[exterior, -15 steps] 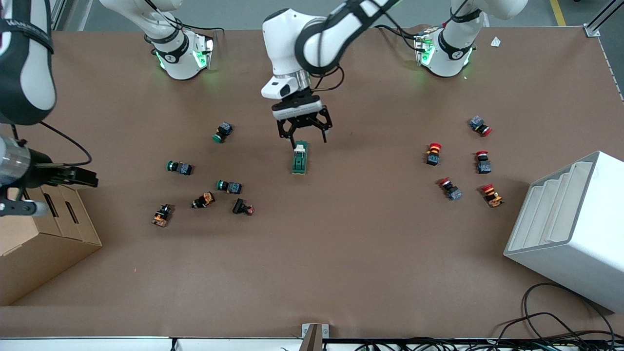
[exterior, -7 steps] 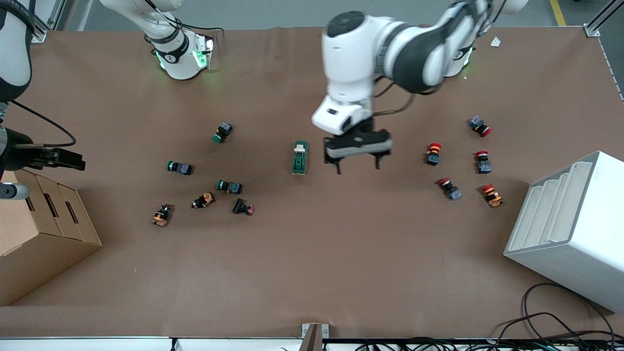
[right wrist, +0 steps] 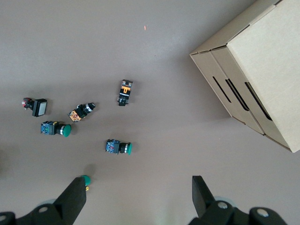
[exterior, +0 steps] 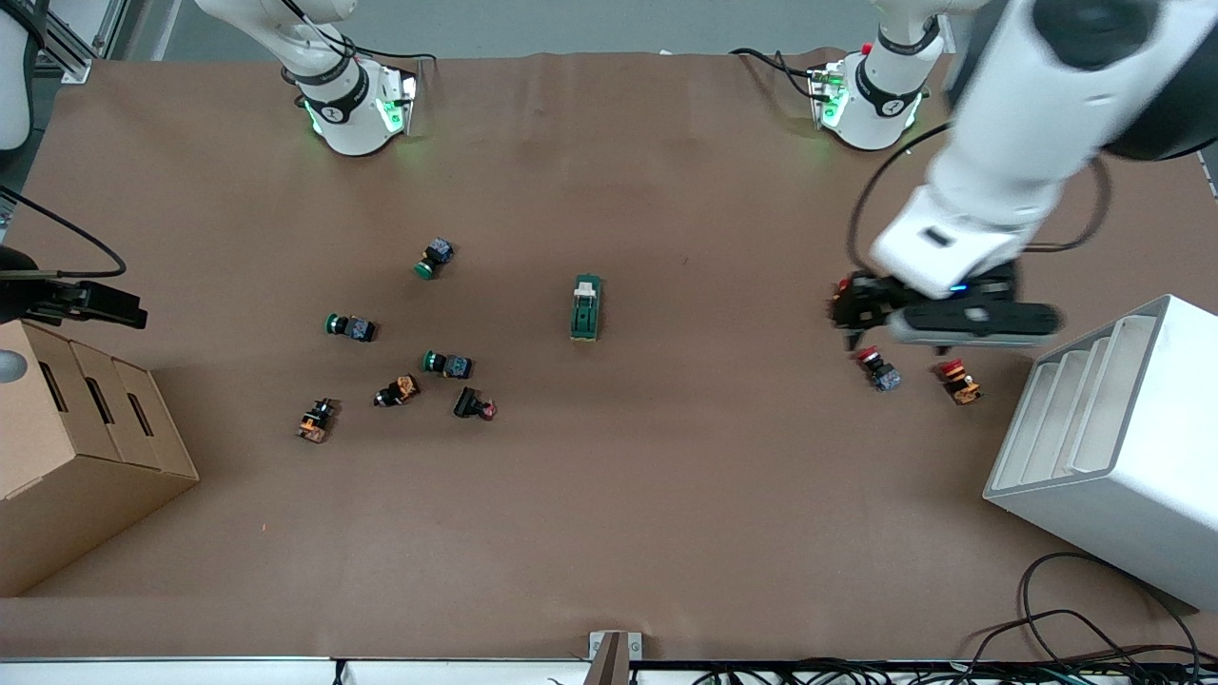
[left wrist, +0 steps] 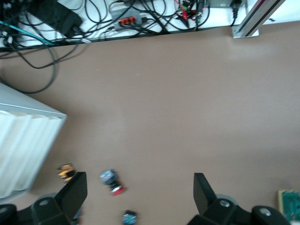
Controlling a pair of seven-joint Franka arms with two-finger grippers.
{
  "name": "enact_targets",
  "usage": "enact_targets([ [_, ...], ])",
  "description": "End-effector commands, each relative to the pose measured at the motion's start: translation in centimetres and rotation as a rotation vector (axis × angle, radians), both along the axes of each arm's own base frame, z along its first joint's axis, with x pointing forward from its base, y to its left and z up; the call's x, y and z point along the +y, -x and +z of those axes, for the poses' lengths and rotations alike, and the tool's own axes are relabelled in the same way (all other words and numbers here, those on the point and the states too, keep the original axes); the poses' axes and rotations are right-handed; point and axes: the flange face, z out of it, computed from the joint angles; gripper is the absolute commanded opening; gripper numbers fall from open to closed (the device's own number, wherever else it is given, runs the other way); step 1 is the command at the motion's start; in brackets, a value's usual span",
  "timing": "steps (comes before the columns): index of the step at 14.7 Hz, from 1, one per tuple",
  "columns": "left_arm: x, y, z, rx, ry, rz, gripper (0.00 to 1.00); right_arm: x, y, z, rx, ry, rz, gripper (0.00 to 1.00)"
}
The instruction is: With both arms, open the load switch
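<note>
The load switch (exterior: 586, 307), a dark green oblong with a white lever piece, lies alone at mid-table; one corner of the load switch (left wrist: 290, 204) shows in the left wrist view. My left gripper (exterior: 875, 309) hangs open over the red push buttons (exterior: 877, 369) toward the left arm's end, well away from the switch. Its fingers (left wrist: 75, 191) are spread wide, and only table and red push buttons (left wrist: 112, 181) show between them. My right gripper (exterior: 105, 306) is open over the table's edge at the right arm's end, beside the cardboard box (exterior: 86, 457). Nothing is between its fingers (right wrist: 75, 196).
Several green and orange push buttons (exterior: 447, 363) lie toward the right arm's end; green ones (right wrist: 118, 146) show in the right wrist view. A white slotted rack (exterior: 1113, 438) stands at the left arm's end. The cardboard box (right wrist: 262, 70) sits beside the right gripper. Cables (left wrist: 42, 28) run along the front edge.
My left gripper has swung from just above the load switch toward the left arm's end, over the red buttons. My right gripper has drawn farther back toward the table's edge. The switch has not moved.
</note>
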Motion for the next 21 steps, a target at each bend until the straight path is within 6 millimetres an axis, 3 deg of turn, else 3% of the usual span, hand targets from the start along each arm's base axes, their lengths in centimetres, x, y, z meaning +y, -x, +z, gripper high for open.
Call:
enact_targets([
  [1,1.4,2.9,2.9,0.058,0.012,-0.005,1.0,0.2,0.4,0.6,0.004,-0.003,0.012,1.0],
  [4,6.6,4.7,4.2,0.146,0.031,-0.035,1.0,0.8,0.9,0.3,0.048,-0.007,0.015,1.0],
  [6,9.0,6.2,4.5,0.17,0.01,-0.068,1.0,1.3,1.6,0.1,0.097,-0.011,0.012,1.0],
  [9,9.8,8.4,5.2,0.178,0.002,-0.06,1.0,1.0,2.3,0.4,0.119,-0.042,0.01,1.0],
  [13,12.4,10.1,5.8,0.218,-0.002,-0.038,1.0,1.4,4.1,1.6,0.073,-0.052,0.017,1.0],
  [17,13.1,9.8,6.1,0.214,0.003,-0.032,1.0,2.9,6.6,2.4,0.008,-0.033,0.048,1.0],
  [21,12.9,9.6,6.2,0.215,0.039,-0.031,1.0,2.7,7.8,3.8,-0.009,-0.032,0.044,1.0],
])
